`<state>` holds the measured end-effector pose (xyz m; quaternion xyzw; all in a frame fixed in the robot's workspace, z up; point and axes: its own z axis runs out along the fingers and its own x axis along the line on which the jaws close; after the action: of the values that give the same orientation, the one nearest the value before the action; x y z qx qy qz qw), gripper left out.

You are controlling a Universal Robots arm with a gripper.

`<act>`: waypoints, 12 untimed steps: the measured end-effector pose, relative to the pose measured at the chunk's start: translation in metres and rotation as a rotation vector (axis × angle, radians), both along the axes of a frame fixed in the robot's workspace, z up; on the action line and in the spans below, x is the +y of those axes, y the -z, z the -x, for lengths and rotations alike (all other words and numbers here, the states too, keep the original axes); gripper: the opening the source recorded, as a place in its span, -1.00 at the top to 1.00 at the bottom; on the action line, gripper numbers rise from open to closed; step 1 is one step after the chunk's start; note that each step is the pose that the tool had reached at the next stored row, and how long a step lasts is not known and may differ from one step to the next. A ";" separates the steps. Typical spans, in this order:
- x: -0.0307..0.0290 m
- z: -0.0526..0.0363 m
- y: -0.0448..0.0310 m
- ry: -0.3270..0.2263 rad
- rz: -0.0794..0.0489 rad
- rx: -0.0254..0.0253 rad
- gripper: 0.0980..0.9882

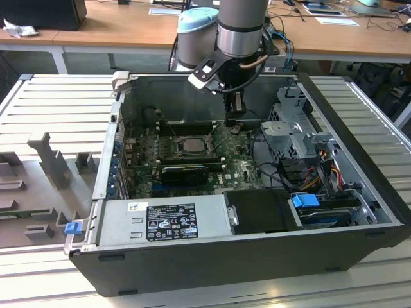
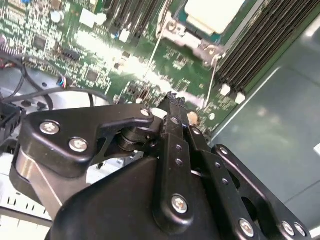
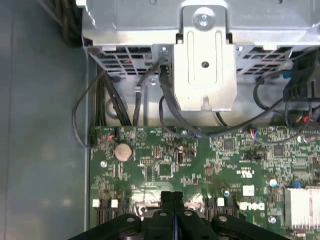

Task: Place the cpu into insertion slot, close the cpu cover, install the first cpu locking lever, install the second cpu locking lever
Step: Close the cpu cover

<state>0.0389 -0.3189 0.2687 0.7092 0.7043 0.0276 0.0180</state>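
Note:
The cpu (image 1: pixel 191 145) lies flat in the insertion slot (image 1: pixel 171 146) on the motherboard inside the open computer case; its pale top (image 2: pixel 212 12) shows in the second wrist view. The cpu cover (image 2: pixel 199 46) lies as a metal frame around the chip. Two thin wire levers (image 2: pixel 153 50) run out from the socket's corner; I cannot tell whether they are latched. My gripper (image 1: pixel 233 125) hangs just above the board, to the exterior view's right of the socket. Its black fingers (image 3: pixel 168 200) are pressed together with nothing between them, and the gripper (image 2: pixel 172 100) points at bare board.
A long black ribbed card (image 1: pixel 186 172) lies in front of the socket. The power supply (image 1: pixel 164 221) fills the case's near side. A metal drive cage (image 1: pixel 298 128) with cables (image 3: pixel 150 95) stands to the exterior view's right. Memory slots (image 2: pixel 265 40) flank the socket.

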 end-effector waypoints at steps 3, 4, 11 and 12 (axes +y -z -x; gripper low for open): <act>0.0000 -0.0086 0.0010 0.000 0.000 0.0024 0.98; -0.0003 -0.0085 0.0022 0.000 0.000 0.0024 0.98; -0.0009 -0.0122 0.0167 0.000 -0.001 0.0029 0.98; -0.0011 -0.0122 0.0171 0.000 -0.001 0.0086 0.98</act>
<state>0.0510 -0.3199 0.2516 0.7093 0.7043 0.0249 0.0147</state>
